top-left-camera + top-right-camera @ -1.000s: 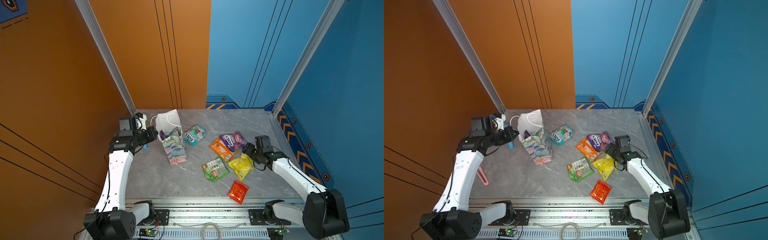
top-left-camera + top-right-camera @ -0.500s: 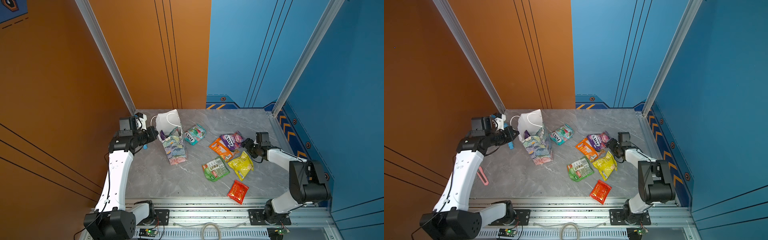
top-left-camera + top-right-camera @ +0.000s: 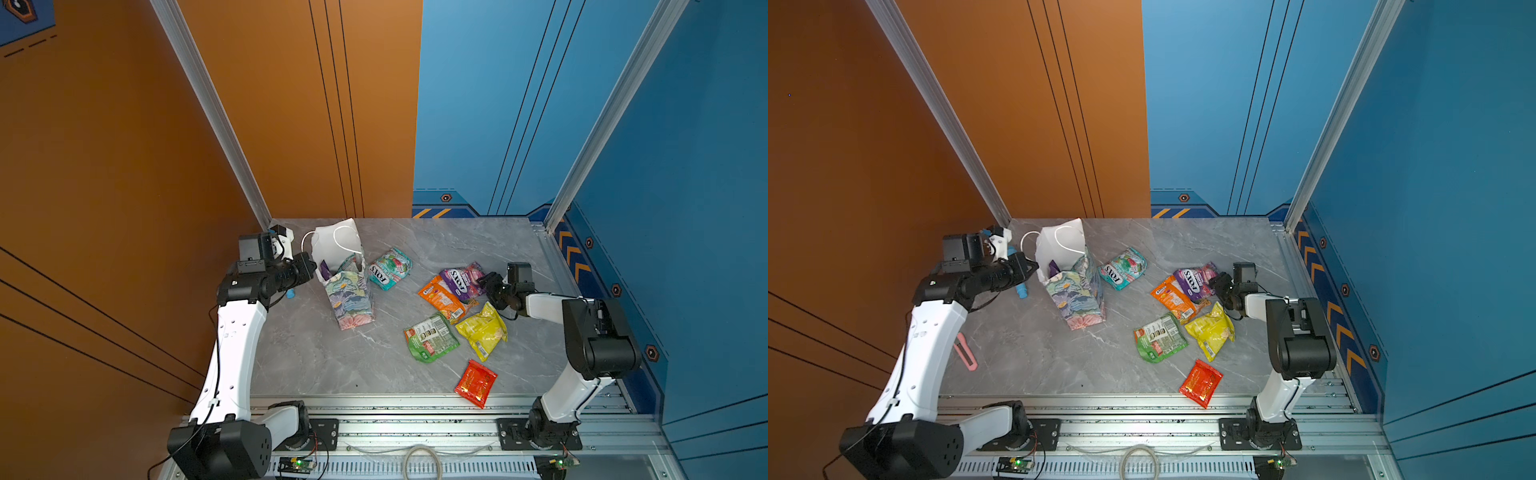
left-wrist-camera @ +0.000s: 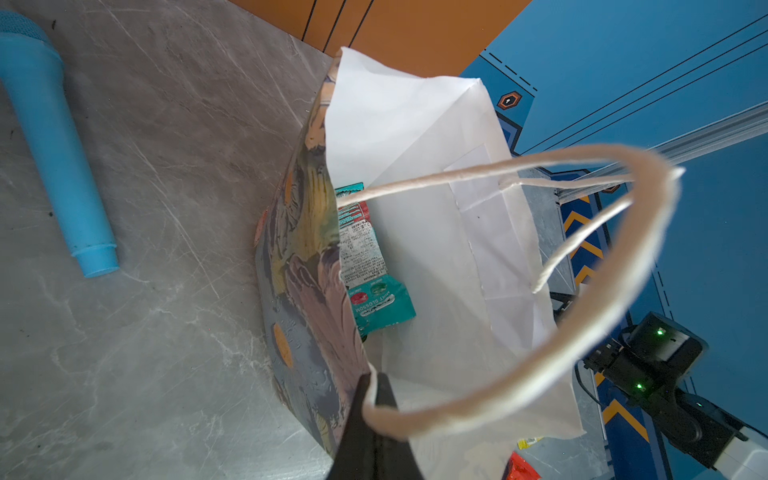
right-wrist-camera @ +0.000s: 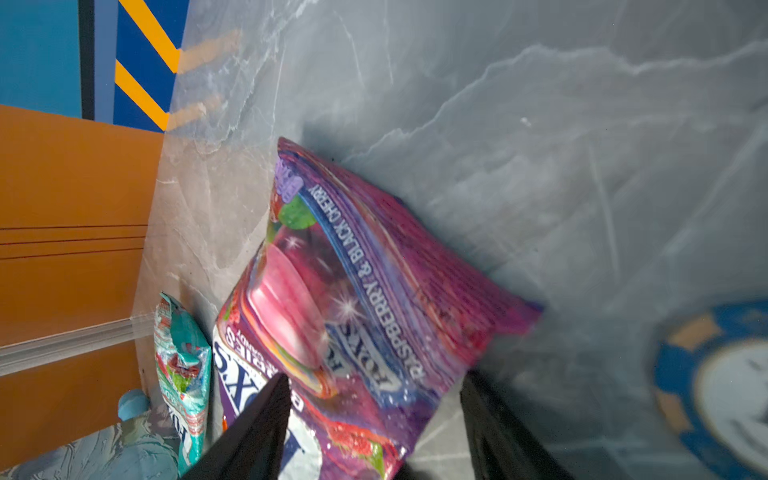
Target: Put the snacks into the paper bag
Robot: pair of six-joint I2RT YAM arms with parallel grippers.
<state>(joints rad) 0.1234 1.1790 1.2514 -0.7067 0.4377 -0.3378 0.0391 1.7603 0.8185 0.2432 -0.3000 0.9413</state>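
Holding the bag w/ my left gripper: its black jaws are pressed together on the rim of the upright floral-print paper bag, right where a white cord handle meets the wall. The bag stands near the bench's far left corner, mouth open, white inside showing. Inside it I see a teal crinkly packet w/ small print on its back lying against the printed wall, and in a top view a dark purple wrapper corner pokes up at the mouth. A light-blue plastic cylinder stick lies on the grey marble-look bench near the bag, on its left-edge side. My right gripper sits low toward the bench's right edge, jaws apart, one finger on each side of the end of a purple-pink FOX'S raspberry & black cherry packet; can't tell if the pads touch it. That packet touches an orange foil packet on its near side. A teal FOX'S packet lies just beside the bag, toward mid bench. A green packet & a yellow packet lie side by side nearer me, and a red foil packet sits at the near edge.
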